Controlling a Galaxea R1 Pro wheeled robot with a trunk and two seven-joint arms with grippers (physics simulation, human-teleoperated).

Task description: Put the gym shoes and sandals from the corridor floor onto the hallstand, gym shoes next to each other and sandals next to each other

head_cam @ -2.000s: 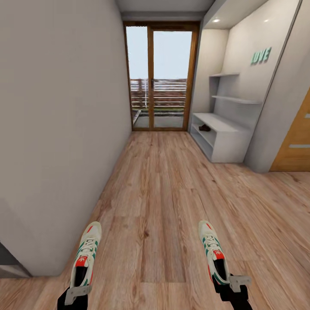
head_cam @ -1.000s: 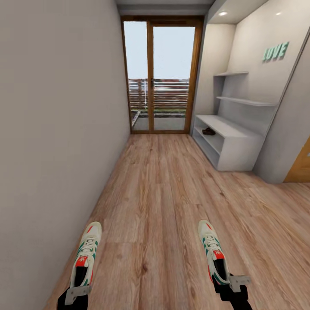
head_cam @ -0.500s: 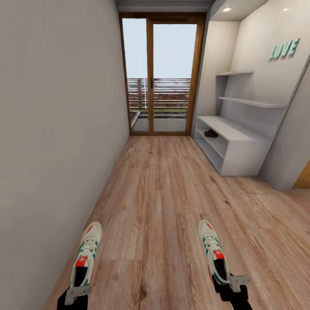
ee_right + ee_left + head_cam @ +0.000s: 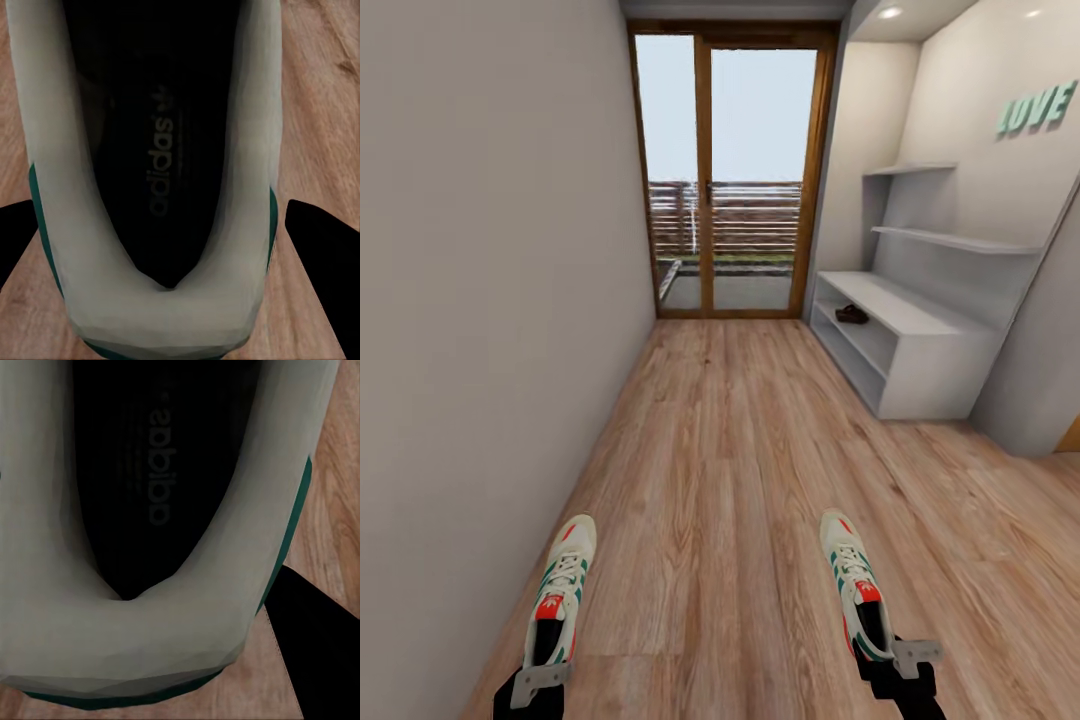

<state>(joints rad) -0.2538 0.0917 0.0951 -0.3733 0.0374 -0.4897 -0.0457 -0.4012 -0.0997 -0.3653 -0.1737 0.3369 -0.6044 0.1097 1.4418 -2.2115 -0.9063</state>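
Two gym shoes are up in our claws, one each side, carried low over the corridor floor (image 4: 720,480) with toes pointing ahead. The left claw (image 4: 532,690) is clamped on the heel of the left gym shoe (image 4: 560,588), and the right claw (image 4: 895,668) is clamped on the heel of the right gym shoe (image 4: 853,582); the two are well apart, one toward each side of the corridor. We see white uppers, green stripes and red-orange tongues on both.

Down the left wrist camera we look straight into the left gym shoe (image 4: 150,585), its dark insole and pale heel collar close up, with wood planks beyond its edge. The right wrist camera gives us the same look into the right gym shoe (image 4: 157,187), dark claw fingers (image 4: 319,255) flanking the heel on either side.

Ahead on our right stands the hallstand (image 4: 930,350), light grey, against the right wall. On the shelf under its flat top, toward the far end, we make out dark brown sandals (image 4: 851,314), too small to tell the two apart. A glass door with a wooden frame (image 4: 728,170) closes the corridor's far end, and green letters (image 4: 1038,110) hang on the wall above the hallstand
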